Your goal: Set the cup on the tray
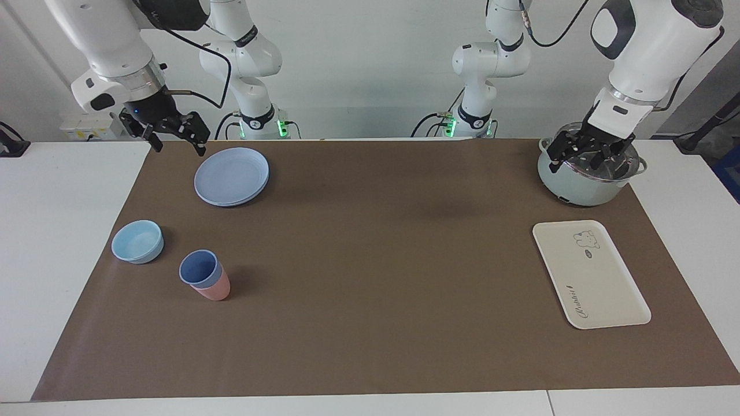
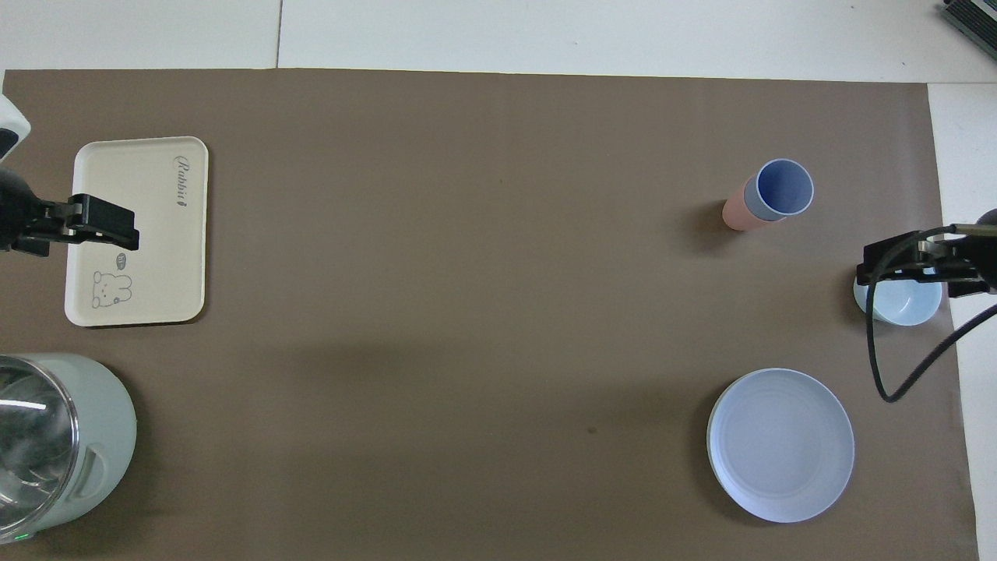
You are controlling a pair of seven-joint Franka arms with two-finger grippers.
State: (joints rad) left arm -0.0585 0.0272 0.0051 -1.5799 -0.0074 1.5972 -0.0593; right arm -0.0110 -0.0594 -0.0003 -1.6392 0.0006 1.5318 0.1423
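The periwinkle-blue cup point(image 1: 198, 268) point(image 2: 780, 187) stands nested inside a salmon-pink tumbler point(image 1: 215, 290) point(image 2: 736, 213) on the brown mat, toward the right arm's end and farther from the robots than the blue plate. At the left arm's end lies the cream tray point(image 1: 589, 277) point(image 2: 140, 179), bare, with a cartoon animal and script. My right gripper point(image 1: 176, 144) point(image 2: 896, 269) hangs open in the air high above the mat, holding nothing. My left gripper point(image 1: 589, 162) point(image 2: 97, 224) hangs open high above the mat, also with nothing in it.
A round blue plate point(image 1: 231, 176) point(image 2: 780, 444) lies near the right arm's base. A light-blue bowl point(image 1: 137, 241) point(image 2: 903, 308) sits beside the cups. A pale green pot point(image 1: 578, 193) point(image 2: 93, 436) with a glass lid stands nearer the robots than the tray.
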